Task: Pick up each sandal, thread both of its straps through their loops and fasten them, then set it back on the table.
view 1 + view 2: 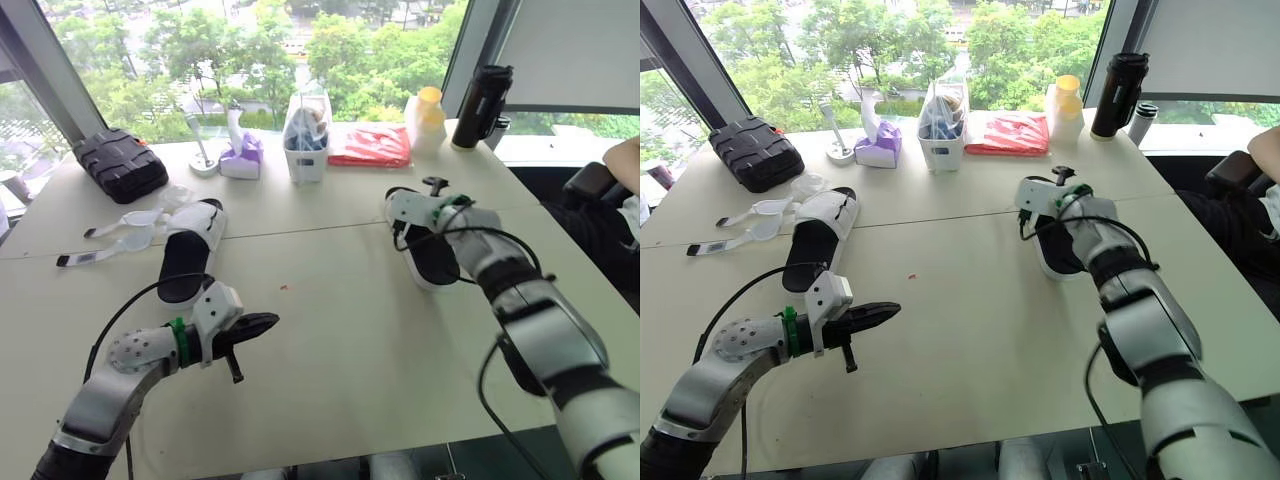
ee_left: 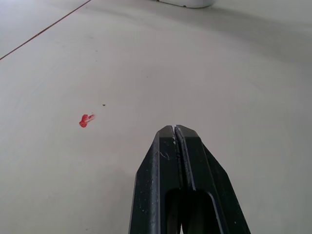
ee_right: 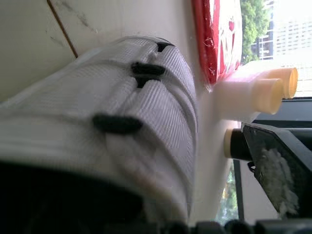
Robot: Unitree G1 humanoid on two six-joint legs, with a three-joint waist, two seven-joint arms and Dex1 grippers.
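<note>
One white sandal with a black footbed (image 1: 190,250) lies at the left of the table (image 1: 340,360). Its two straps (image 1: 120,235) trail loose and unthreaded to the left. The other sandal (image 1: 430,258) lies at the right, and both its straps (image 3: 146,97) run across the upper through black loops. My right gripper (image 1: 428,192) hovers over this sandal's far end. It is open: one finger (image 3: 275,170) stands apart from the upper and the other is hidden. My left gripper (image 1: 262,323) is shut and empty, low over bare table in front of the left sandal.
Along the far edge stand a black case (image 1: 120,162), a purple tissue box (image 1: 242,158), a white container (image 1: 306,140), a red packet (image 1: 370,147), a yellow-capped bottle (image 1: 427,115) and a black flask (image 1: 482,105). A person's arm (image 1: 622,160) shows at the right edge.
</note>
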